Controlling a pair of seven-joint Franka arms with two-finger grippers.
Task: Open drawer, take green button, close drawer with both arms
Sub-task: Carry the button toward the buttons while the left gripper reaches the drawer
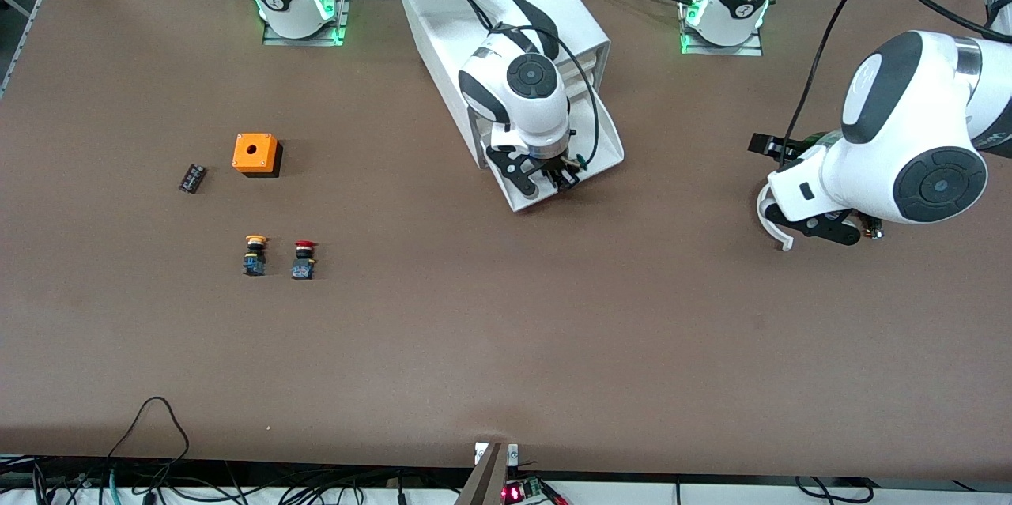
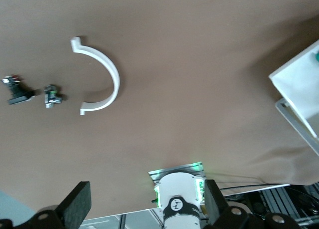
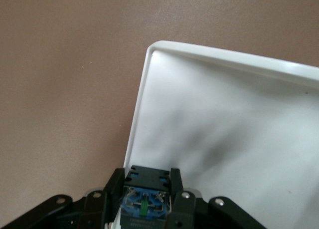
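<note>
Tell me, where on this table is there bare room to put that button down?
Bare table spreads from the open drawer to the camera's edge. It is crowded near the orange box, the yellow-capped button and the red-capped button. The right gripper holds the button over the drawer.

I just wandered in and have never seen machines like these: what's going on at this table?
The right gripper is over the open drawer of a white cabinet, its fingers shut on a small button with a blue base. The left gripper waits over the left arm's end of the table. The drawer is not yet closed. A red-capped button and a yellow-capped button stand on the table.
</note>
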